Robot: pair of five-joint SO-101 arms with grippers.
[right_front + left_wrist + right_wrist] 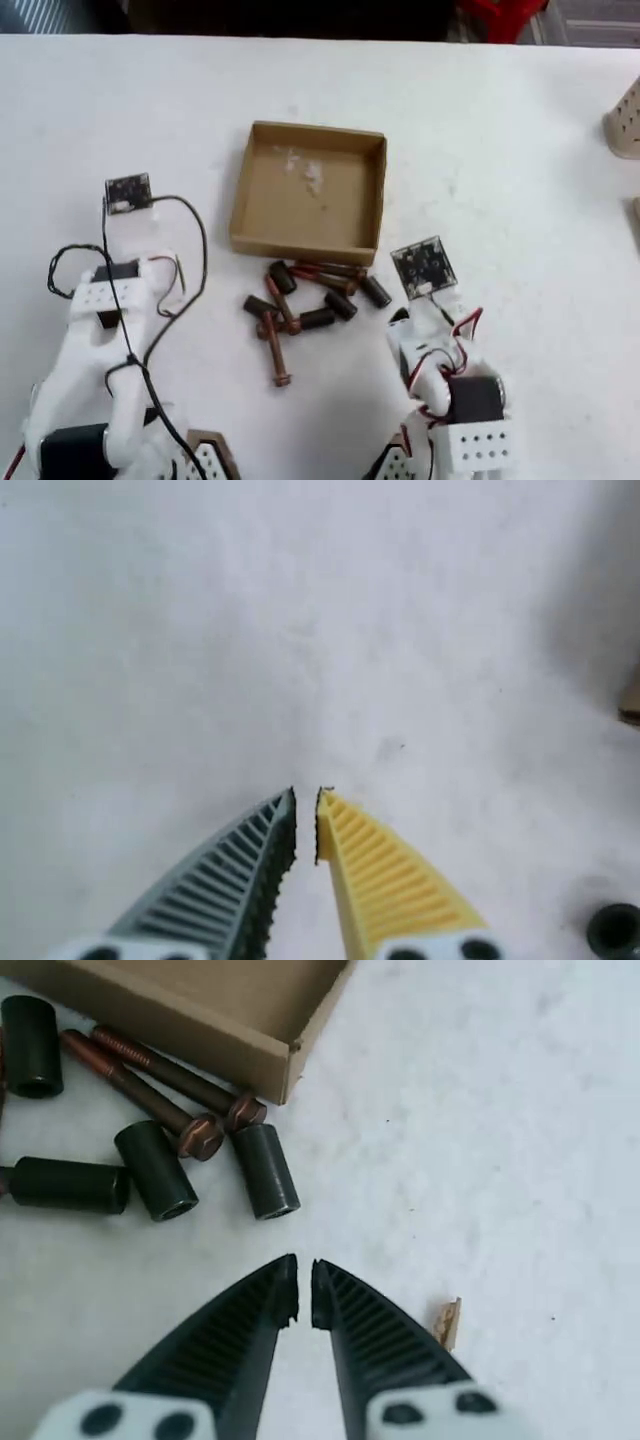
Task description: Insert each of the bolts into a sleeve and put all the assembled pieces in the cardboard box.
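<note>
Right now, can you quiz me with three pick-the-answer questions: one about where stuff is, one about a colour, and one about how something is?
1. Where do the bolts lie?
A) on the table beside the box
B) inside the box
C) in a hand

2. The left hand is coloured:
A) all red
B) all green
C) grey and yellow

3. The box is:
A) upside down
B) open, with no bolts in it
C) full of bolts

Answers:
1 A, the high view shows them piled on the table just outside the box's wall.
2 C, its wrist view shows one grey side and one yellow side.
3 B, its brown floor shows with no bolts on it.
</note>
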